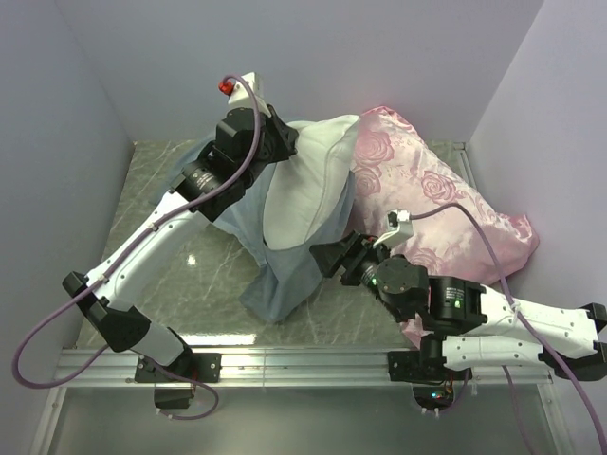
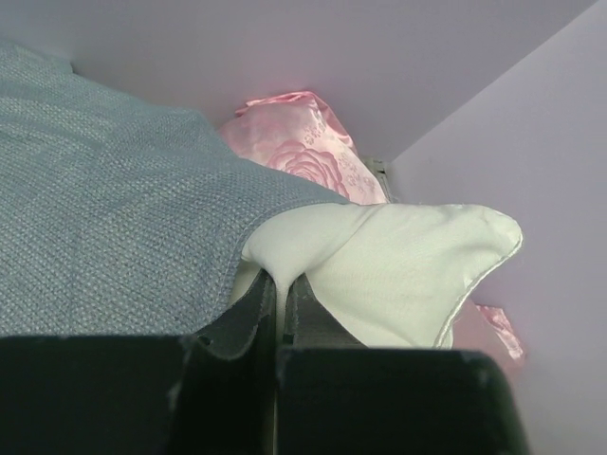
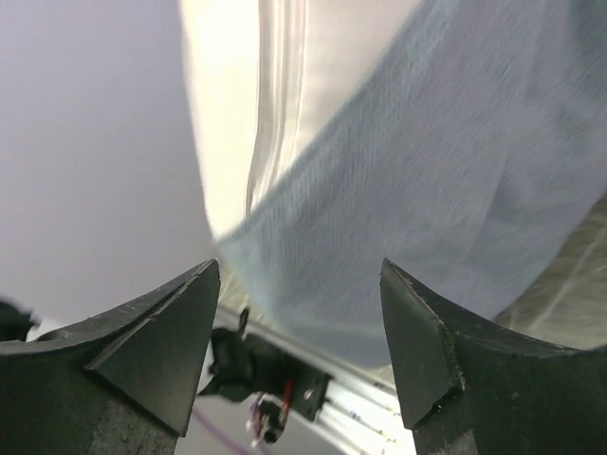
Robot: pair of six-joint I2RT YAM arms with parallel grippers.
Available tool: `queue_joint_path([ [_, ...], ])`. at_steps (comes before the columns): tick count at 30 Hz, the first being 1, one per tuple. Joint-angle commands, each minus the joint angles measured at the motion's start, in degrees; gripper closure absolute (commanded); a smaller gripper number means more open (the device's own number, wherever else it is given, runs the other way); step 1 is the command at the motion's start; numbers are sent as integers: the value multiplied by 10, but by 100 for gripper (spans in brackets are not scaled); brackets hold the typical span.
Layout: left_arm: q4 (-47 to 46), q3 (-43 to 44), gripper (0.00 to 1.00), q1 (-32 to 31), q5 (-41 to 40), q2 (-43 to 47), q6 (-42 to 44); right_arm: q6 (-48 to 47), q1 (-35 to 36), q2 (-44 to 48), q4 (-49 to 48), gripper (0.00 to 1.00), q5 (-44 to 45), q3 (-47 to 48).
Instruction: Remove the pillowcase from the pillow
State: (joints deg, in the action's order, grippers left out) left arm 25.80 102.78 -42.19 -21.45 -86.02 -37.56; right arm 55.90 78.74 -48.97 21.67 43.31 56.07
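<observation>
The white pillow (image 1: 305,180) is lifted off the table, and my left gripper (image 1: 290,144) is shut on its upper corner. In the left wrist view that gripper (image 2: 281,282) pinches a fold of the pillow (image 2: 408,265) beside the pillowcase (image 2: 104,209). The pillowcase (image 1: 277,275) shows its grey-blue side, covers the pillow's lower part and hangs down to the table. My right gripper (image 1: 324,256) stands open at the pillowcase's lower right edge. In the right wrist view the right gripper (image 3: 299,280) has pillowcase fabric (image 3: 455,171) just beyond its tips and bare pillow (image 3: 228,114) above.
A pink satin rose-patterned cushion (image 1: 446,199) lies at the back right, touching the pillow and reaching under my right arm. Lilac walls close in the left, back and right. A metal rail (image 1: 303,360) runs along the table's near edge.
</observation>
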Motion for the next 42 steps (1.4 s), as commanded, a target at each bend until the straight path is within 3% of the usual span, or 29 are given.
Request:
queue_joint_path([
  [1, -116, 1, 100, -10, -14, 27, -12, -18, -24, -10, 23, 24, -6, 48],
  [6, -118, 1, 100, -12, -16, 24, -13, -35, -52, -55, 35, 24, -21, 92],
  [10, -123, 0, 100, -13, -17, 22, -13, -33, -65, -88, 60, 31, -34, 119],
  [18, -127, 1, 100, -13, -16, 16, -13, -12, -70, -80, 77, 40, -46, 82],
  [21, -130, 2, 100, -13, -14, 13, -14, -4, -69, -66, 77, 66, -49, 64],
  [23, -129, 8, 100, -13, -13, 11, -13, 2, -70, -49, 71, 69, -53, 44],
  [27, -127, 15, 100, -13, -12, 6, -11, 12, -70, -32, 80, 89, -50, 27],
  [30, -122, 29, 100, -13, -17, 2, -6, 19, -71, -11, 76, 98, -55, 0],
  [42, -98, 102, 100, -12, -25, -33, 8, 71, -69, 21, 18, 100, -110, -141],
])
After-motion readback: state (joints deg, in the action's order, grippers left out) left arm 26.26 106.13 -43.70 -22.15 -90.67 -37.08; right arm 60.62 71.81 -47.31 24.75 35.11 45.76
